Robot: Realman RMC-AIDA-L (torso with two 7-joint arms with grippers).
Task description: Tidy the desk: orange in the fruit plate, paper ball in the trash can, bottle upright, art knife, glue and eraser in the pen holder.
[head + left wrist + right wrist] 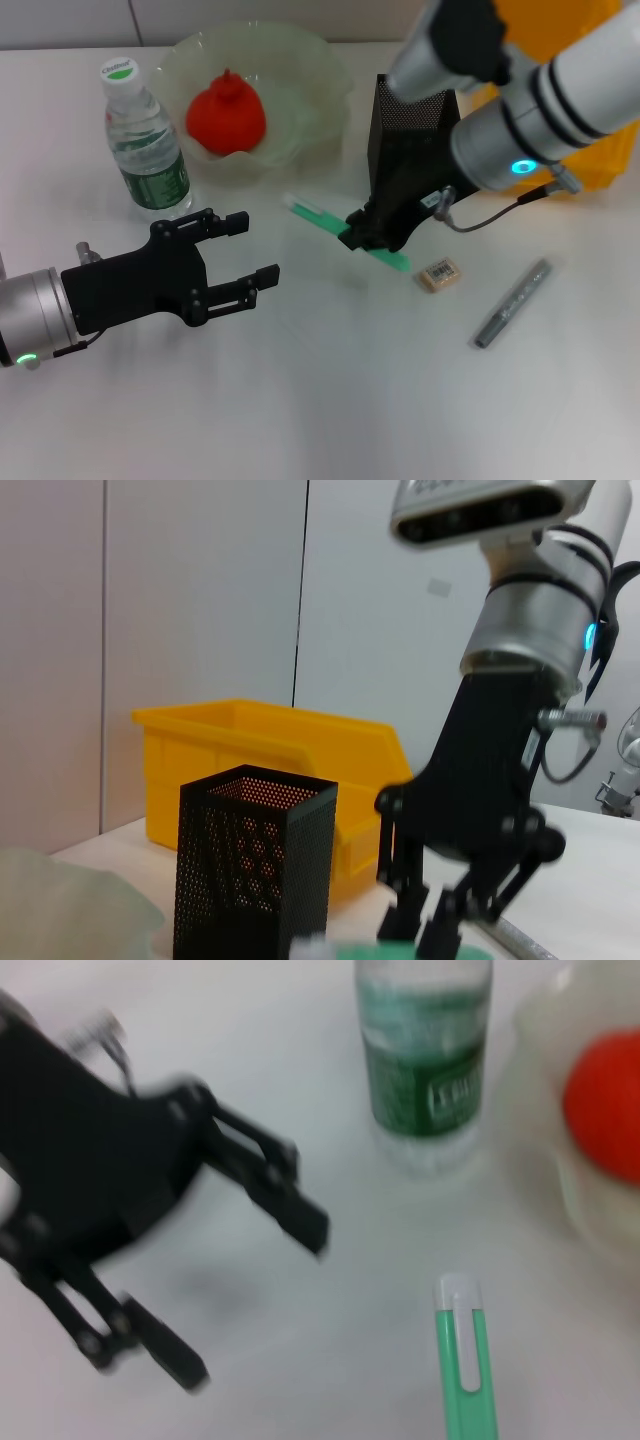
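While our right gripper [362, 233] reaches down just in front of the pen holder [408, 135], its fingers are pinched on the green art knife [345, 232], which is held slanted above the white desk [330, 400] with its white-tipped end toward the fruit plate [330, 75]. Our left gripper [255, 252] hovers over the near left of the desk with its fingers spread wide and nothing between them; bare desk lies around it, broadest on the near side. Far left, the bottle [142, 140] stands upright, just left of the fruit plate, and the orange [226, 115] sits inside that plate. Right of the knife lies the eraser [440, 275], and farther right a grey pen-like stick [512, 303] rests at a slant, apart from both. Behind the pen holder stands the yellow trash can [260, 770], close to it on the far right. From the left wrist view, pale grey wall panels [200, 590] rise beyond the desk.
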